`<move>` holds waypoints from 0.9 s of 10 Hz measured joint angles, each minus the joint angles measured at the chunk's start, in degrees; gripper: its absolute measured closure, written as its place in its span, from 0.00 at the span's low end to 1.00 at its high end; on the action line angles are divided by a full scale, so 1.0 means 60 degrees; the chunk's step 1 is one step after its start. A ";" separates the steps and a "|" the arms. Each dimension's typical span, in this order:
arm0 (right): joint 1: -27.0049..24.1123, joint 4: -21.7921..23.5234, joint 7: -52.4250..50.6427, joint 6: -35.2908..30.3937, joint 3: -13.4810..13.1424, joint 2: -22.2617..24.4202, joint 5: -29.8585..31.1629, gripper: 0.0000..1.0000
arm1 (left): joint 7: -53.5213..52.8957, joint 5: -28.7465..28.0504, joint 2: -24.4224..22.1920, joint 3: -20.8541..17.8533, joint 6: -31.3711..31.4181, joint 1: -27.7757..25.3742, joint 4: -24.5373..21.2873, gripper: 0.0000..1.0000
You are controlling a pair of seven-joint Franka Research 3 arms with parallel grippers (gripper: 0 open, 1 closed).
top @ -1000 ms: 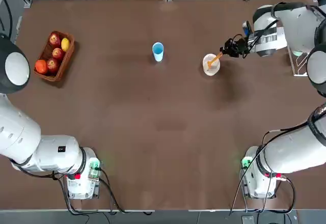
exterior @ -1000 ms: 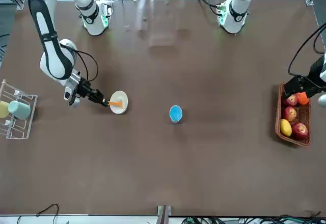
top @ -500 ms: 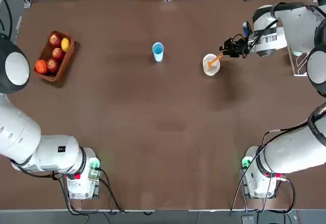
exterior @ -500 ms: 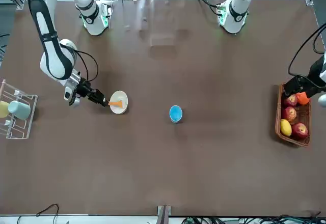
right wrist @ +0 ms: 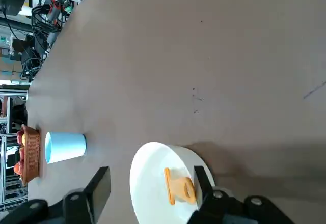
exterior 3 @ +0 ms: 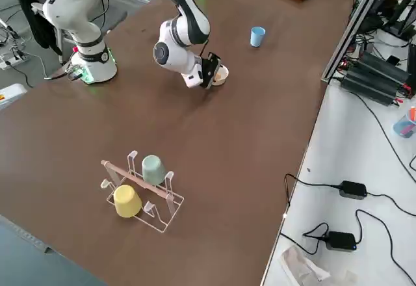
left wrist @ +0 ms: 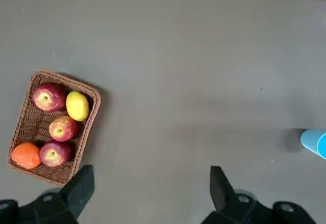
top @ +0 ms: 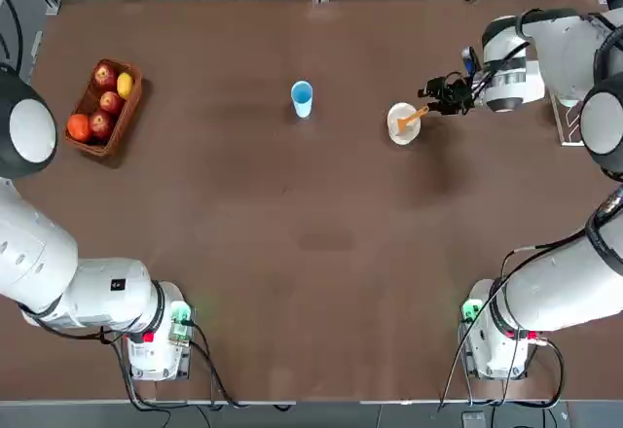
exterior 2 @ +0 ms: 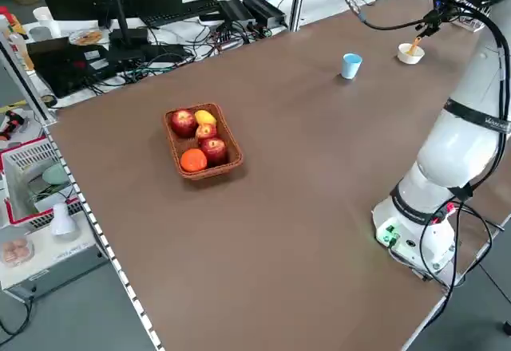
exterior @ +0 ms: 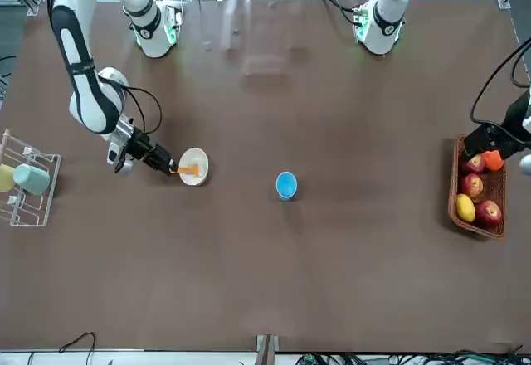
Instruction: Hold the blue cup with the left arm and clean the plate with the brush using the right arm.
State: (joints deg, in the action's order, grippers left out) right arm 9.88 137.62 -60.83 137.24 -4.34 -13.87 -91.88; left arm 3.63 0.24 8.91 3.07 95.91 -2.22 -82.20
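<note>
The blue cup (top: 302, 98) stands alone mid-table, far side, with nothing near it. To its right sits the plate (top: 401, 124), and the orange brush (top: 413, 115) lies in it, its handle leaning over the rim toward my right gripper (top: 431, 99). That gripper is low at the plate's right edge. In the right wrist view its fingers (right wrist: 100, 187) are spread either side of the plate (right wrist: 153, 178), and the brush (right wrist: 178, 186) rests loose between them. My left gripper (exterior: 488, 140) hangs open high over the fruit basket, far from the cup (left wrist: 315, 141).
A wicker basket (top: 122, 117) of apples, a lemon and an orange sits at the far left. A wire rack (exterior: 25, 189) with a teal-green cup (exterior: 33, 178) and a yellow cup stands beyond the right arm. Cables and boxes line the table's far edge.
The right gripper's fingers have spread apart and let go of the brush, which now rests in the plate; the gripper shifted slightly. The left arm and cup have not moved.
</note>
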 joint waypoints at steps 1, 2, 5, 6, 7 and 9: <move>0.0000 -0.0001 -0.0097 0.0000 0.0000 -0.0054 -0.0059 0.26 | 0.0000 0.0000 0.0005 -0.0005 0.0000 -0.0001 0.0000 0.00; 0.0000 -0.0003 -0.0119 0.0000 0.0000 -0.0065 -0.0061 0.24 | 0.0000 0.0000 0.0007 -0.0005 0.0000 -0.0002 0.0000 0.00; 0.0000 -0.0008 -0.0267 0.0001 -0.0005 -0.0094 -0.0089 0.15 | 0.0000 0.0000 0.0009 -0.0008 0.0000 -0.0002 0.0000 0.00; -0.0002 -0.0015 -0.0361 0.0002 -0.0010 -0.0118 -0.0127 0.12 | 0.0000 0.0000 0.0013 -0.0014 0.0000 -0.0002 0.0000 0.00; -0.0004 -0.0020 -0.0523 0.0004 -0.0013 -0.0160 -0.0219 0.10 | 0.0000 0.0000 0.0017 -0.0018 0.0000 -0.0002 0.0000 0.00; -0.0006 -0.0033 -0.0658 0.0004 -0.0016 -0.0250 -0.0309 0.07 | 0.0000 0.0000 0.0018 -0.0020 0.0000 -0.0002 0.0000 0.00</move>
State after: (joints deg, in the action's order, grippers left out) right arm 9.85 137.42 -64.78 137.27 -4.44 -15.37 -93.73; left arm 3.63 0.24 9.02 2.95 95.91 -2.23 -82.20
